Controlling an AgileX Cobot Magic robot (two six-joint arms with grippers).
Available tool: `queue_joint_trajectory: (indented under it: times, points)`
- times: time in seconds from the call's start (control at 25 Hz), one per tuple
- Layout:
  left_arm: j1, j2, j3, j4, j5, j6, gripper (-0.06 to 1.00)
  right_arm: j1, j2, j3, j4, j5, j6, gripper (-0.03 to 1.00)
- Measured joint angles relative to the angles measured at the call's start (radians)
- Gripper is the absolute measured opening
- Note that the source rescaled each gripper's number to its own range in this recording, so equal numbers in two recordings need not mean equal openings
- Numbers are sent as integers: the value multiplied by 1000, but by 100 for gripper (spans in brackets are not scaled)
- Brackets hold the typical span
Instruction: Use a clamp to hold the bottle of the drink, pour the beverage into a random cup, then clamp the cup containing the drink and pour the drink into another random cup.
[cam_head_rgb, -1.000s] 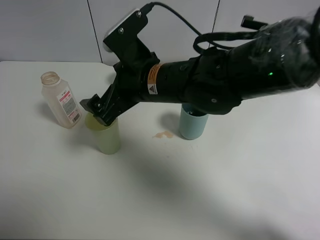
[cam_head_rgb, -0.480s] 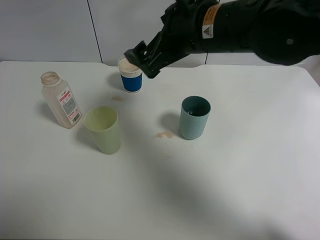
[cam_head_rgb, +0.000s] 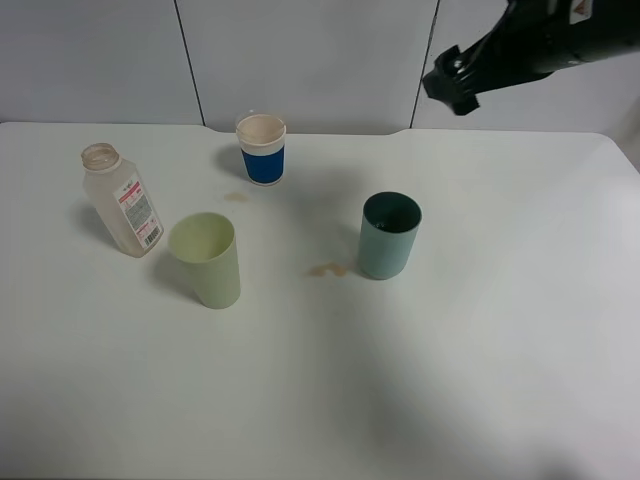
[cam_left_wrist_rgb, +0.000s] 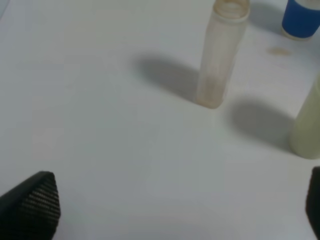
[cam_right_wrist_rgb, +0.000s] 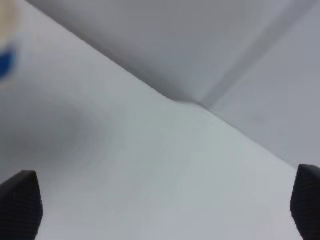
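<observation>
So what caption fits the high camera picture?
Bottle, three cups upright on white table; robot gripper raised, holding nothing.

Translucent bottle (cam_head_rgb: 120, 202) with red-banded white label, yellow-green cup (cam_head_rgb: 207, 260), teal cup (cam_head_rgb: 388, 236), blue white-rimmed cup (cam_head_rgb: 262, 149)

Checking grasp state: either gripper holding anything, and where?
Nothing held. Right gripper is open in the air; left gripper open above bare table. The bottle and cups stand free.

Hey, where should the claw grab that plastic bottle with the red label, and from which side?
Grip the bottle across its flat-sided body, below the narrower neck. It stands upright with open table to its left, so probably come in level from that side; the yellow-green cup crowds its right.
</observation>
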Motion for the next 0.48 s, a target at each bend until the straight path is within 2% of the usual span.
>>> queue_joint_trajectory:
  times: [0.16, 0.2, 0.32, 0.4, 0.48]
  points:
    - [0, 0, 0, 0, 0, 0, 100, -141, -90, 0, -4, 132, 0, 98]
    - [0, 0, 0, 0, 0, 0, 100, -141, -90, 0, -4, 132, 0, 98]
    - [0, 0, 0, 0, 0, 0, 100, -216, -160, 0, 16, 205, 0, 98]
    - [0, 0, 0, 0, 0, 0, 100, -302, -251, 0, 56, 266, 0, 98]
    - [0, 0, 0, 0, 0, 0, 100, -352, -311, 0, 88, 314, 0, 98]
